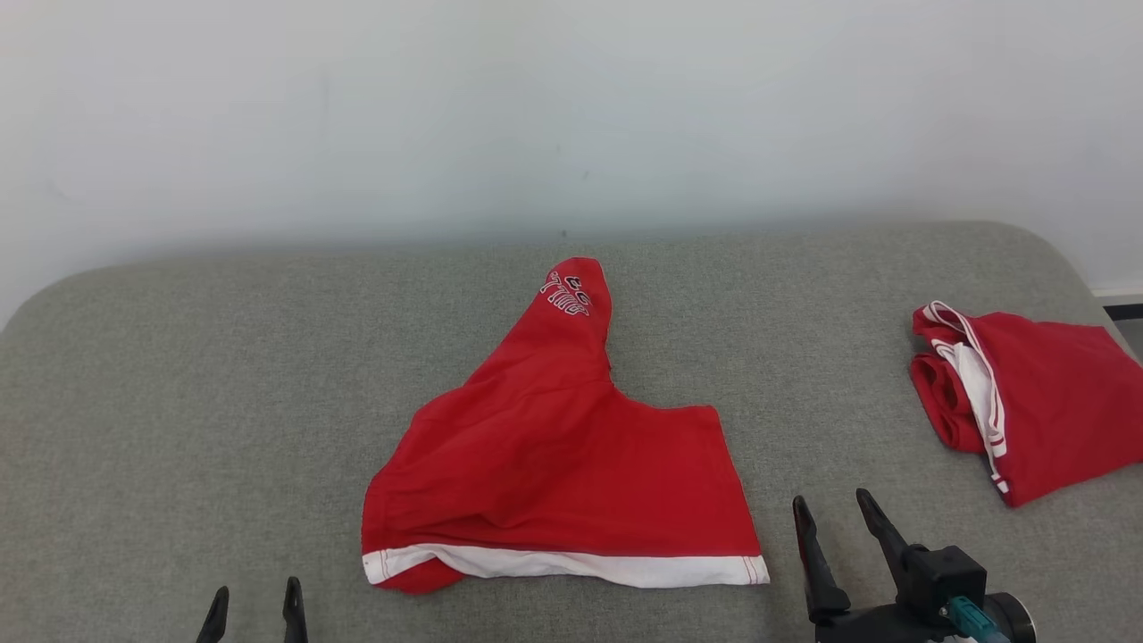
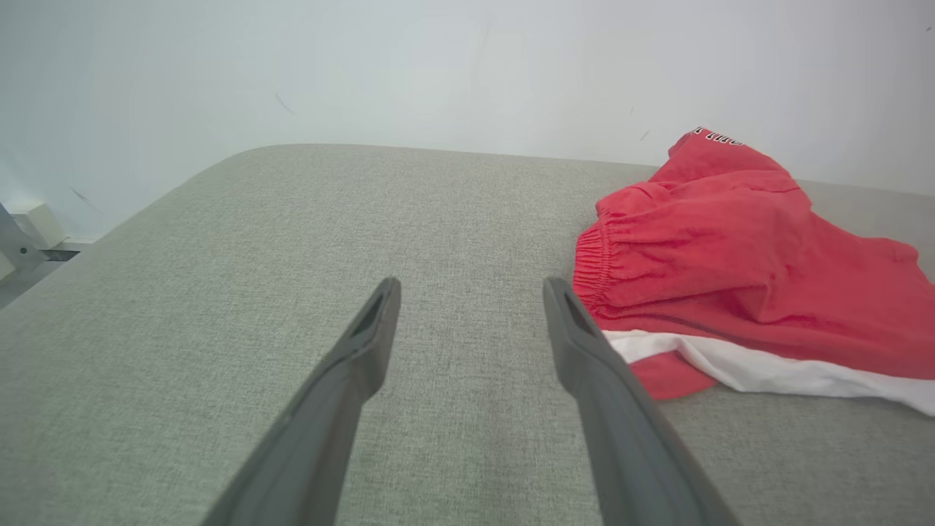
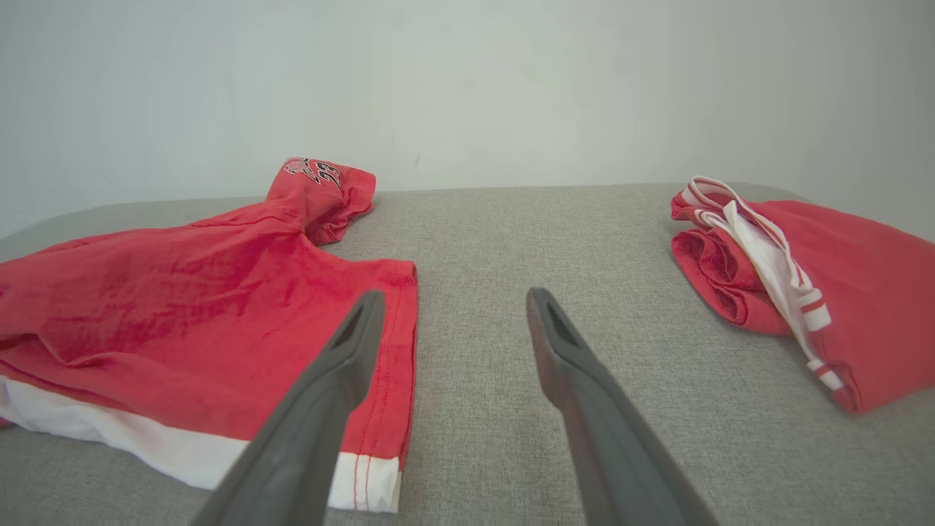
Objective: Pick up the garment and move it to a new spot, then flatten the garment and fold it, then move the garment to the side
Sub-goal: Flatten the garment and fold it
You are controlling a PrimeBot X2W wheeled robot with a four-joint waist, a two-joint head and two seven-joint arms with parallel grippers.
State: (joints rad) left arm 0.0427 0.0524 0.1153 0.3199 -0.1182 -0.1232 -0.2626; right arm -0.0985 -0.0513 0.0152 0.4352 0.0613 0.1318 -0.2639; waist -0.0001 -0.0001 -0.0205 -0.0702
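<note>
The red, thin-fabric shorts with a white band along the near edge point(image 1: 554, 464) lie rumpled in the middle of the grey fabric-covered table point(image 1: 179, 402), with one leg pointing far. Soft, light and limp, they should drape and sag when lifted, so pinching the two near banded corners looks best. The left gripper point(image 1: 254, 591) is spread and empty, near and well left of them. The right gripper point(image 1: 830, 498), likewise released, sits just beside their near-right corner. The left side may be doubled under.

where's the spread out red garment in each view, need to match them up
Head view: spread red garment at centre, towards the bottom.
Left wrist view: garment at the right side.
Right wrist view: garment across the left half.
Shared landmark: its white hem band, along its near edge.
</note>
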